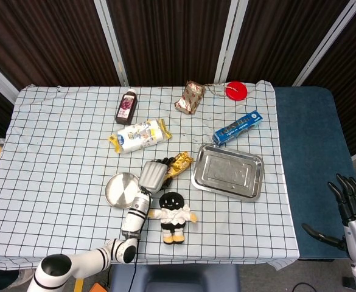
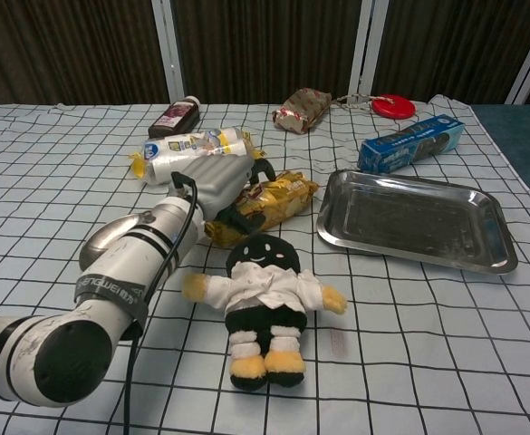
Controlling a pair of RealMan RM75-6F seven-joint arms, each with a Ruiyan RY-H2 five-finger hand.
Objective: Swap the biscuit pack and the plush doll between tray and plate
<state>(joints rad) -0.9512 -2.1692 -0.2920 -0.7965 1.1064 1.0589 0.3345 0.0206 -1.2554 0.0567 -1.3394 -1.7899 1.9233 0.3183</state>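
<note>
My left hand point(image 1: 153, 176) has its fingers point(image 2: 246, 210) clamped on the biscuit pack point(image 2: 269, 201), which next needs carrying to the plate point(image 1: 120, 189).

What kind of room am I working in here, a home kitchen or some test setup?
Most likely a lab or data-collection setup, not a kitchen. A table under a checked cloth stands before dark curtain panels, and unrelated items are scattered on it: a plush doll, a metal tray, snack packs.

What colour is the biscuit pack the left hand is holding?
Gold with dark lettering, the biscuit pack in the left hand; chest view shows it best.
</note>
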